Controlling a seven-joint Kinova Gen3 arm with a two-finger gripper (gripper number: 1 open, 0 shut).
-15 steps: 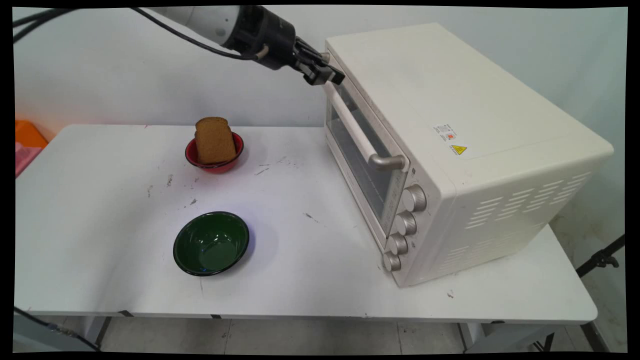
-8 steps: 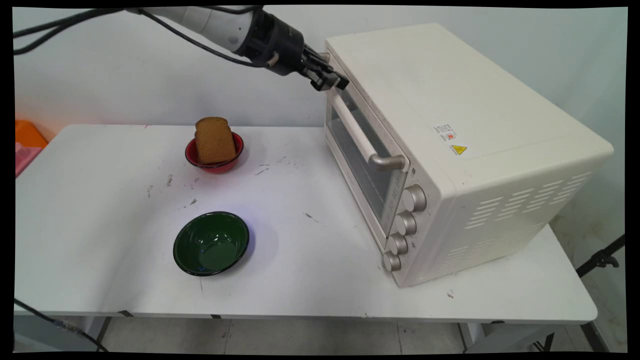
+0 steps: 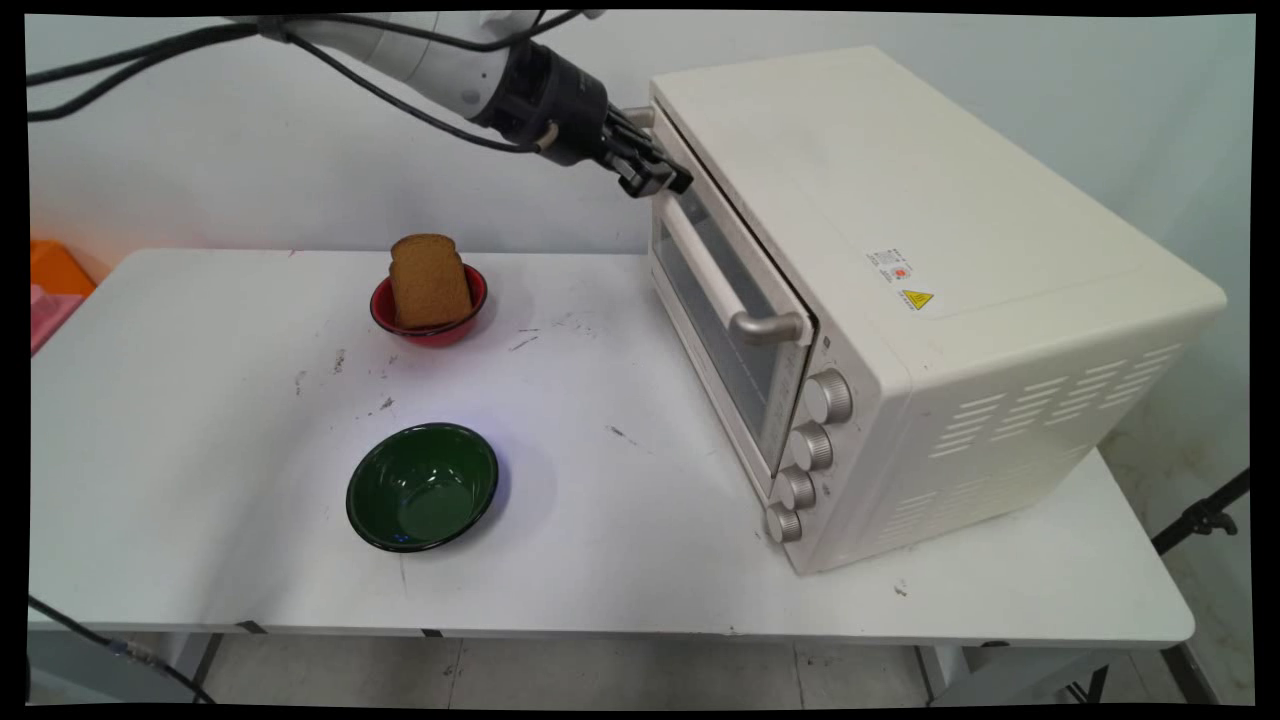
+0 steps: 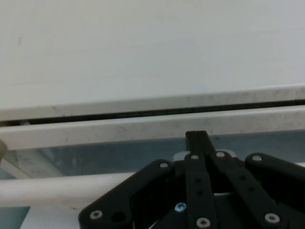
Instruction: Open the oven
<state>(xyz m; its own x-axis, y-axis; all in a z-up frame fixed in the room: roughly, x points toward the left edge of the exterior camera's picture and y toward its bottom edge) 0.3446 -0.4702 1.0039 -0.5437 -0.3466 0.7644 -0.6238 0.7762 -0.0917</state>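
My gripper (image 3: 662,182) is shut and presses against the far top corner of the door (image 3: 722,330) of a cream toaster oven (image 3: 930,230). It sits just above the far end of the door's bar handle (image 3: 712,272). The door stands slightly ajar, with a thin dark gap along its top edge. In the hand view the gripper (image 4: 196,137) has its fingers closed together against the door's upper frame (image 4: 119,129). The handle (image 4: 47,193) runs across below them, and the dark gap (image 4: 143,114) shows above the frame.
A red bowl (image 3: 474,303) holding an upright slice of brown bread (image 3: 430,280) stands at the table's back middle. An empty dark green bowl (image 3: 422,487) sits nearer the front. Several knobs (image 3: 812,445) line the oven's near side. An orange box (image 3: 55,272) lies at the left edge.
The gripper has moved slightly down along the door's far corner, and the door's top edge has tipped a little away from the oven body.
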